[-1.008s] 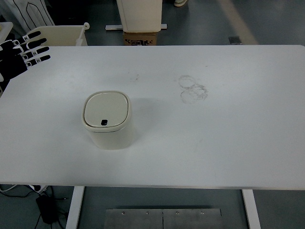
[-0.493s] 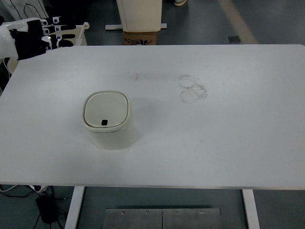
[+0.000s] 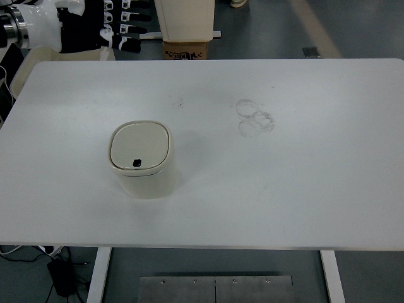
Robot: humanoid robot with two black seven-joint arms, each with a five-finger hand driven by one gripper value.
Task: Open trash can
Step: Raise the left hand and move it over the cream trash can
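Note:
A small cream trash can (image 3: 143, 161) stands on the white table (image 3: 284, 177), left of centre. Its lid (image 3: 141, 145) is closed, with a small dark button (image 3: 136, 163) at the near edge. My left hand (image 3: 104, 28) is at the top left, beyond the table's far edge, high above and well away from the can. Its black fingers (image 3: 132, 29) are spread and point right, holding nothing. The right arm is out of view.
Faint ring stains (image 3: 255, 117) mark the table right of centre. Beyond the far edge stand a cream cabinet (image 3: 186, 19) on a cardboard box (image 3: 186, 49) and a cream bin (image 3: 25, 66) at the left.
My left hand has moved up and to the right, from the table's far left edge to beyond its far edge. The trash can has not moved.

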